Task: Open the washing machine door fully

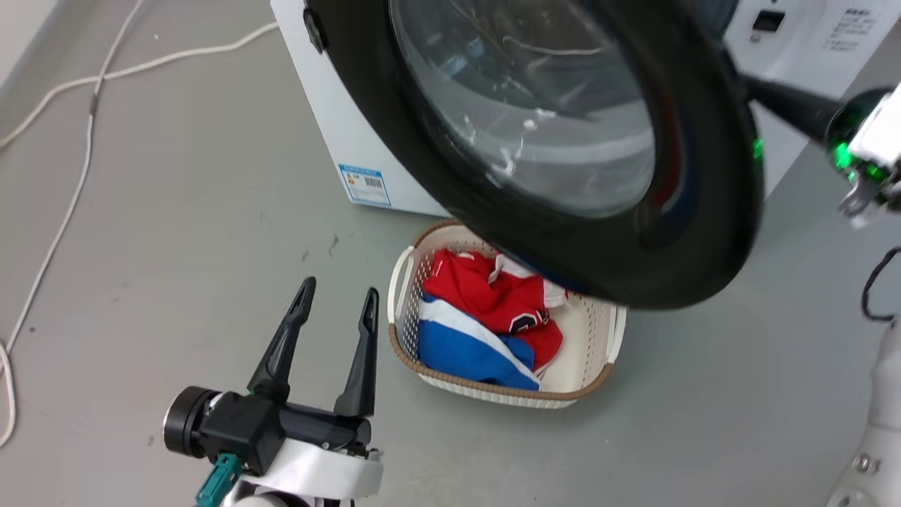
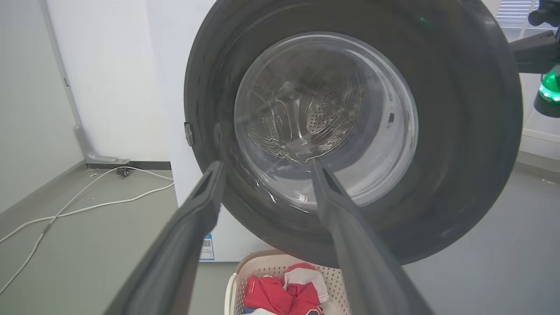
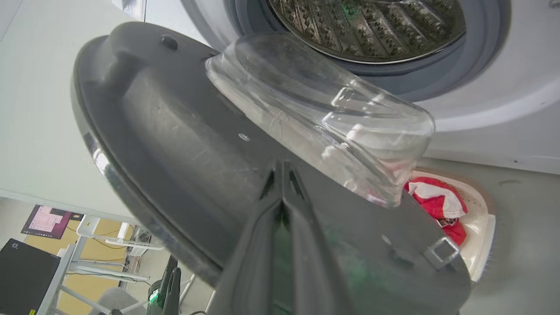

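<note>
Below the door, on the grey floor (image 1: 176, 246), a white laundry basket (image 1: 493, 396) with a brown rim stands just in front of the washing machine (image 1: 331, 120), holding red and blue clothes (image 1: 493, 296). Its far end sits under the door's lower edge. White cables (image 1: 204, 50) trail across the floor to the machine's left, well apart from the basket. The washing machine door (image 1: 704, 176) is a wide glossy black disc with a bulging clear glass bowl (image 1: 521, 105) at its centre. It stands swung partly out from the white front, attached at its left edge and free at its right. Behind it the steel drum (image 3: 372, 26) and grey-blue gasket (image 3: 393, 74) are exposed. The right gripper (image 3: 282, 168) has its fingers pressed together, nothing between them, tips against the door's dark inner face beside the glass bowl. The left gripper (image 1: 338, 292) is held level, well above the basket, fingers spread and empty, apart from the door. Bare floor lies open left of the basket and right of the door's free edge.
</note>
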